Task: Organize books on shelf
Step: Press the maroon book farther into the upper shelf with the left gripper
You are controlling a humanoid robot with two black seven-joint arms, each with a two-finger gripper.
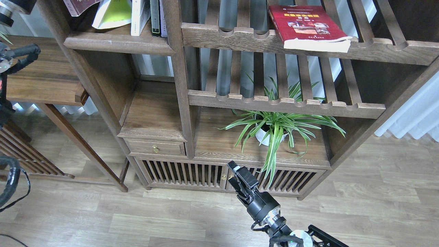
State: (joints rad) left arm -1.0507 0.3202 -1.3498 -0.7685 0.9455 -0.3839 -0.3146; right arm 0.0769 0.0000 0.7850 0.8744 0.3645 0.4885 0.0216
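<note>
The dark maroon book [79,4] shows only as a tilted corner at the top left edge, above the plank shelf [120,42]. The yellow-green and white book [113,13] leans on that shelf beside thin upright white and dark-spined books [145,15]. The red book [307,25] lies flat on the top slatted rack [240,37] at the right. My right gripper [239,172] hangs low in front of the cabinet base, open and empty. Only a silver and black part of my left arm [12,7] shows at the top left corner; its gripper's fingers are out of view.
A potted spider plant [274,128] stands on the lower board right of the post. A second slatted rack [284,103] sits above it. A small drawer [155,148] and slatted doors are below. A side table [41,75] stands at the left, on wooden floor.
</note>
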